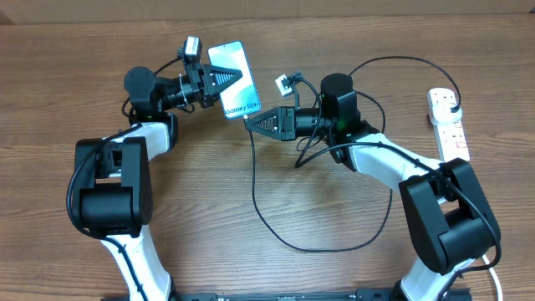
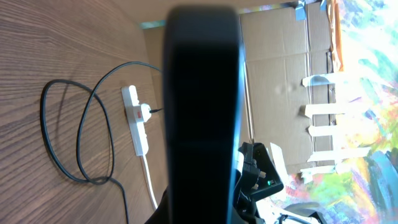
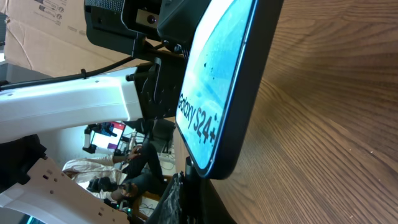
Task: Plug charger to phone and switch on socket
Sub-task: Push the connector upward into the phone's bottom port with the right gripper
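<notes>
Overhead: your left gripper [image 1: 219,81] is clamped tight across the phone [image 1: 234,67], holding it lifted off the table [image 1: 209,209], screen up and lit. Right gripper [image 1: 253,123] is closed right at the phone's lower short edge. The charger [image 1: 253,180] cable runs out of its tips, so it looks pinched on the connector end, though the tip itself is hidden. The rest of the cable loops loosely over the table toward the socket [image 1: 447,125] at the far right, well apart from the phone. In the left wrist view a plug already sits in that strip. I can't read the switch position.

Handling, as a judgement:
- Phone: rigid, slick glass, breakable. Grip the long side edges mid-body and don't squeeze the screen.
- Charger: limp and light, so the cord won't push. Take the stiff connector housing just behind the tip and drive it straight into the port. Any tilt risks jamming or bending it.
- Socket: light plastic, likely to skate. Press the small red switch straight down.
</notes>
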`<action>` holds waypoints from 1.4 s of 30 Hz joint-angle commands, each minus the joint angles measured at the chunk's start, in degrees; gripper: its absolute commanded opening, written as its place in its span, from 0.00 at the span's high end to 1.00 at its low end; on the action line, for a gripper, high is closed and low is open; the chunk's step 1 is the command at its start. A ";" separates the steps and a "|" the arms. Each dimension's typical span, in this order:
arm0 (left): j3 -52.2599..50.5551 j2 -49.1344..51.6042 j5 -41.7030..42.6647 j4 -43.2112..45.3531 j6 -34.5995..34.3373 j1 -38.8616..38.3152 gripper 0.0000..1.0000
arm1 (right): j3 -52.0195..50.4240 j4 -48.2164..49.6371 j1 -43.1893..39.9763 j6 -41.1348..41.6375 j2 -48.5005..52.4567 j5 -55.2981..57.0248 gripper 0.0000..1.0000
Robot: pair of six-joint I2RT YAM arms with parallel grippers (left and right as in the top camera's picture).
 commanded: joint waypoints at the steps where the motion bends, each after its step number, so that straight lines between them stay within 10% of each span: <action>1: 1.38 -0.44 0.04 0.44 0.09 -0.52 0.96 | -0.35 0.70 -0.48 0.42 -0.68 -0.09 0.96; 42: 1.38 -0.44 5.49 0.70 2.89 -1.60 0.96 | -0.35 -0.26 -1.27 4.50 -0.68 1.90 0.96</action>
